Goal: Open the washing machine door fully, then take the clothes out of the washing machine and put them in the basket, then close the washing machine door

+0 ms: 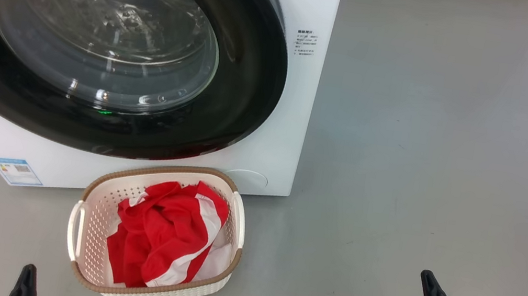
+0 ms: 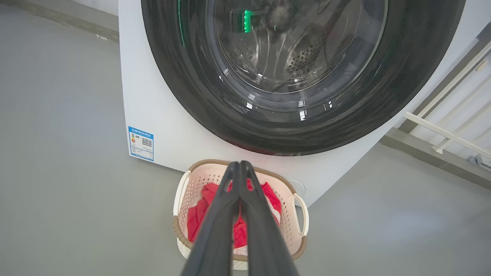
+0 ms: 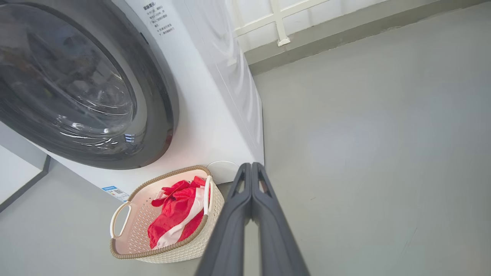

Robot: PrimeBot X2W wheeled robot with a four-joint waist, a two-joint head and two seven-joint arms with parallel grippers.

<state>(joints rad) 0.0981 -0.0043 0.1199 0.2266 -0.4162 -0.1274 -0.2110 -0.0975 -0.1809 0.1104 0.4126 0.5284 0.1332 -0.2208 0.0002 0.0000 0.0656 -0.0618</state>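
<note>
The left pincer (image 2: 239, 165) is clenched, its two dark fingers pressed tip to tip with nothing between them, pointing toward the basket (image 1: 95, 227). The right pincer (image 3: 251, 166) is clenched and empty too, off to the basket's right. The basket stands on the grey floor (image 1: 429, 142) just before the washing machine (image 1: 277, 134), the clothes (image 1: 159, 237) heaped inside it. The washing machine door (image 1: 247, 87) lies closed.

You have a plain grey floor (image 1: 429, 142) before you, smooth and a little shiny. Two things stand directly on it: the washing machine (image 1: 294, 121) and, just in front of it, the basket (image 1: 95, 227).
</note>
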